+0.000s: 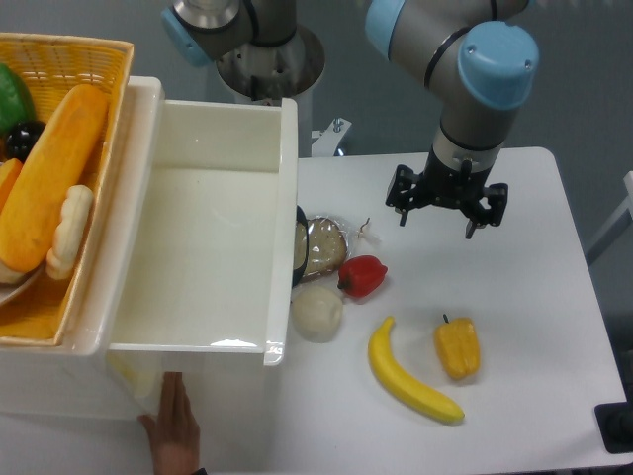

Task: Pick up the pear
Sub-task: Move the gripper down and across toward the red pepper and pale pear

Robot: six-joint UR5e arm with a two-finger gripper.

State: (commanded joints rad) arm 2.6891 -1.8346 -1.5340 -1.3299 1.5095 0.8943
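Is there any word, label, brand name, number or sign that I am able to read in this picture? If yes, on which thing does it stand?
None: no readable text shows anywhere.
The pear, banana, red pepper and yellow pepper are plain.
The white bin, the basket and the table carry no label.
The arm and its gripper show no brand mark or number.
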